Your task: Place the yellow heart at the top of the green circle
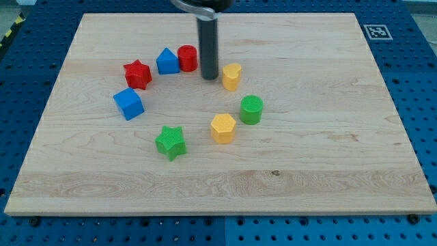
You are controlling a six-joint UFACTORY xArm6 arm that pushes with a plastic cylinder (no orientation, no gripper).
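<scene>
My tip (pixel 209 76), the lower end of the straight dark rod, carries no jaws to open or close; it rests on the pale wooden board (pixel 328 157) just beside the small yellow heart-shaped block (pixel 231 76), on that block's left in the view, with the red cylinder block (pixel 188 58) just beyond. The heart lies above and slightly left of the ribbed green circular block (pixel 251 109), near but apart. Judgement: this left-side placement suits a push toward the view's right, aligning the heart over the circle
</scene>
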